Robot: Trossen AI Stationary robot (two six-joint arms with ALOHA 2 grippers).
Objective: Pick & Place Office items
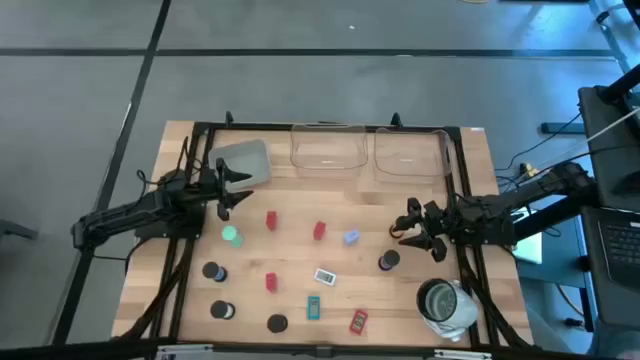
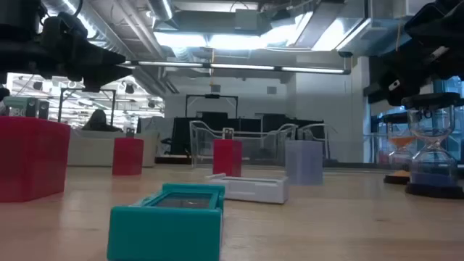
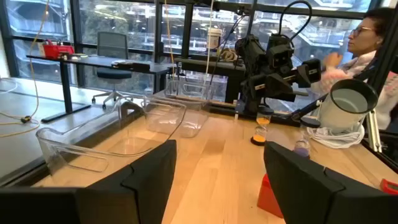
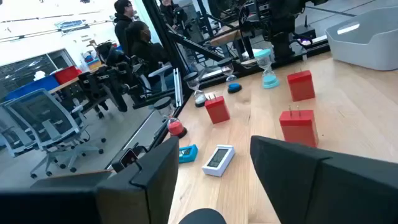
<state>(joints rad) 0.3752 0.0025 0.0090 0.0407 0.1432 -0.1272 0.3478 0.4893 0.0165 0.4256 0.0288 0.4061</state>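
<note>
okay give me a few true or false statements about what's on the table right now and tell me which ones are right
1. Two clear trays sit side by side at the table's far edge. True.
2. The left gripper holds a red block. False: its fingers are apart with nothing between them.
3. The grey tray lies near the left gripper. True.
4. The silvery-white container is inside a clear tray. False: it stands on the table near the right gripper.
</note>
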